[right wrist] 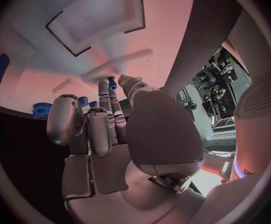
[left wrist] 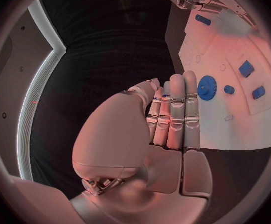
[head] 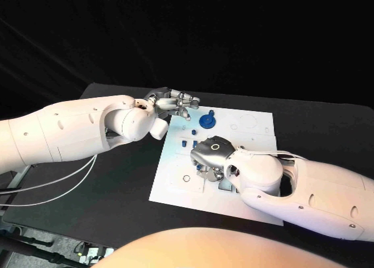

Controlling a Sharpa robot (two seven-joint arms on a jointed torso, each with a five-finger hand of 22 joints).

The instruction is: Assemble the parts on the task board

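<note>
Right hand [head: 215, 162] low over task board [head: 175, 184], fingers curled round small blue peg [right wrist: 112, 82] — seemingly pinched for seating. Left hand [head: 172, 103] at board's far corner, fingers pressed straight together, holding nothing — waiting beside blue gear [head: 207, 120] on board.

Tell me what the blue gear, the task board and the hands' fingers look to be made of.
Blue gear: probably moulded or printed plastic, matte, uniform saturated colour, no glints. Task board: likely rigid white plastic or coated sheet, smooth, with crisp shallow recesses; cannot tell which. Left hand fingers: metallic silver segments with bright highlights, possibly aluminium. Right hand looks the same.
</note>
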